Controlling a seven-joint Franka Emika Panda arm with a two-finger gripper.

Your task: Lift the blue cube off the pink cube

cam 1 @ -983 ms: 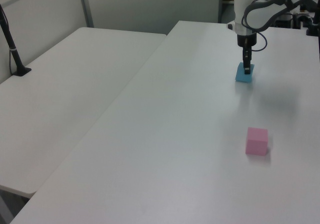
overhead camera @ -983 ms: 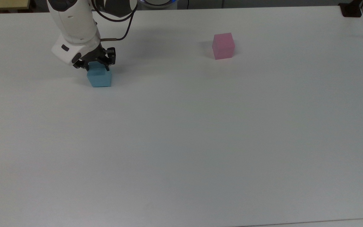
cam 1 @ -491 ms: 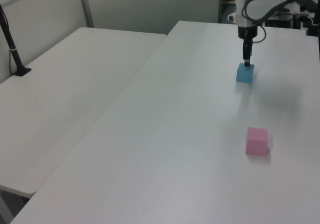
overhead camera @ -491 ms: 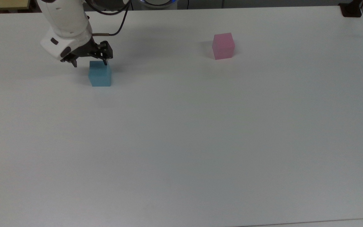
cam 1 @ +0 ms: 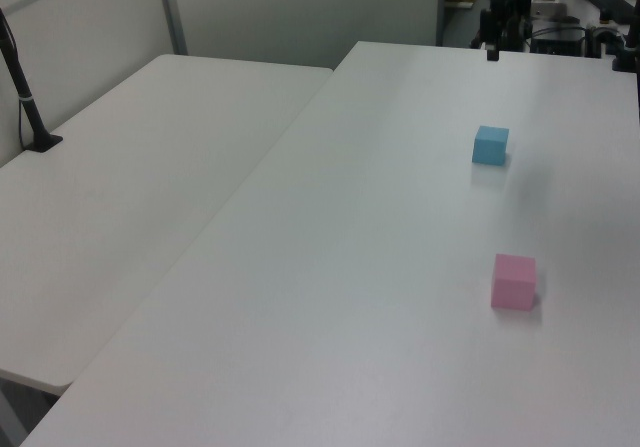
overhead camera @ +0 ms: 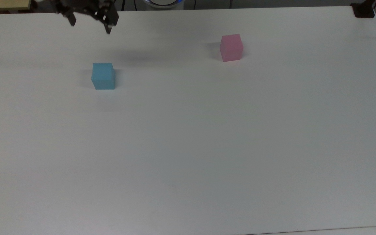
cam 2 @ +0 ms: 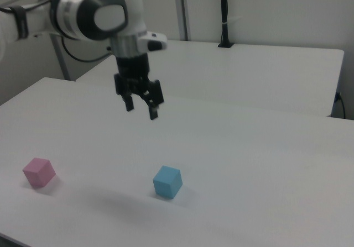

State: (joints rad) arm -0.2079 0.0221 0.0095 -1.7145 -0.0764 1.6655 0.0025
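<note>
The hand (cam 2: 142, 110) hangs in the air above the surface (cam 2: 249, 169), its two fingers (cam 2: 153, 112) pointing straight down and spread apart with nothing between them. In the right view it sits in the upper left-centre of the frame, under the white wrist of the arm (cam 2: 102, 12), which reaches in from the upper left corner and bends down to a vertical last section. In the top view the hand (overhead camera: 90, 26) shows at the upper left edge of the frame, its dark fingertips well above the surface (overhead camera: 188, 147).

The blue cube (overhead camera: 103, 76) rests flat on the surface in the upper left part of the top view, below the hand in the frame and clear of it. In the right view the blue cube (cam 2: 167, 182) lies at lower centre, with the hand high above it and slightly to the left.

The pink cube (overhead camera: 231, 47) stands alone in the upper centre-right of the top view, well apart from the blue cube. In the right view the pink cube (cam 2: 38, 172) sits at the lower left. In the left view the blue cube (cam 1: 490, 145) lies at the upper right and the pink cube (cam 1: 513, 282) lower down on the right side of the frame.
</note>
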